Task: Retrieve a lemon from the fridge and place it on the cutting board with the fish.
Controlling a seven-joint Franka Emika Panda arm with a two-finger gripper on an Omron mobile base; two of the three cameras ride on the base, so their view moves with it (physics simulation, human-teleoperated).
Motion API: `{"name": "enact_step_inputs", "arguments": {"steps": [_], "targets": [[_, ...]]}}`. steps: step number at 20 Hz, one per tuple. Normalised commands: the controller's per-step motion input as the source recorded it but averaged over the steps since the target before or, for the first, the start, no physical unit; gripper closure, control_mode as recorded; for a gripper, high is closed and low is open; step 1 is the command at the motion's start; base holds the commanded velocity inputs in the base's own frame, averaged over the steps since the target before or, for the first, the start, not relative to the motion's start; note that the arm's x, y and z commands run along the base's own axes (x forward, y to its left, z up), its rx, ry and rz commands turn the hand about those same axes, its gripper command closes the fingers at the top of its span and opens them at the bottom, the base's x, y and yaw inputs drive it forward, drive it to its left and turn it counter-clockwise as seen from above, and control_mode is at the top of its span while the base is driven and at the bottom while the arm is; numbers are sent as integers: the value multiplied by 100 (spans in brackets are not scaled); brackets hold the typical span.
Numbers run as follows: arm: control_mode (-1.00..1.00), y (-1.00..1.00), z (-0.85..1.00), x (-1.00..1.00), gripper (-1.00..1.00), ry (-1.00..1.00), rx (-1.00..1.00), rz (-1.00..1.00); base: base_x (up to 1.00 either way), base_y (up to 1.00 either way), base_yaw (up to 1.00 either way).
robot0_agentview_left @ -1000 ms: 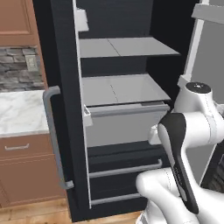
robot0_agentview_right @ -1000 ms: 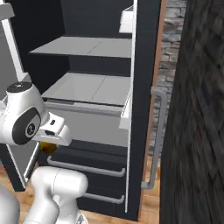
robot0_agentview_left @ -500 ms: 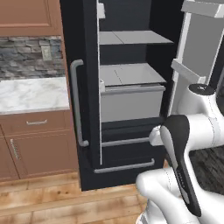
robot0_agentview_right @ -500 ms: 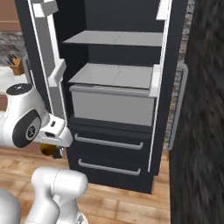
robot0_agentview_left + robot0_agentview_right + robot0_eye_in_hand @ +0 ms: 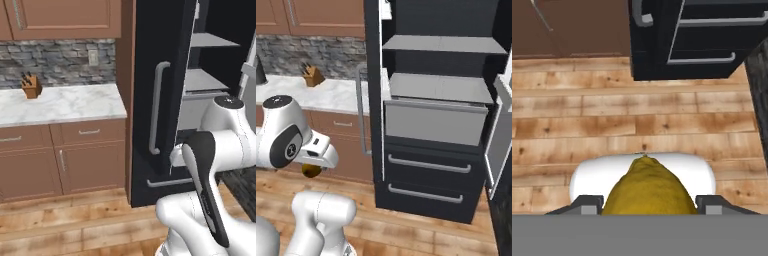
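Beside open fridge (image 5: 436, 125), knife block (image 5: 31, 86).

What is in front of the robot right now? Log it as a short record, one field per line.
gripper: shut on the lemon
lemon: yellow, held between the finger tips, above the wood floor; also seen under the hand in the right base view
fridge: black, doors open, grey shelves showing, two lower drawers closed
counter: marble top left of the fridge, knife block at the back
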Motion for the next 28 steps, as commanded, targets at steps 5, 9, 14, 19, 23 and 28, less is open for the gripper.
{"name": "enact_step_inputs", "arguments": {"steps": [5, 9, 14, 19, 23, 28], "targets": [[100, 0, 0, 0, 100, 0, 0, 0, 17, 100, 13], [100, 0, 0, 0, 100, 0, 0, 0, 40, 83, 32], [100, 0, 0, 0, 100, 0, 0, 0, 44, 100, 57], [100, 0, 0, 0, 100, 0, 0, 0, 47, 97, 55], [100, 0, 0, 0, 100, 0, 0, 0, 51, 78, 47], [100, 0, 0, 0, 100, 0, 0, 0, 94, 71, 8]]}}
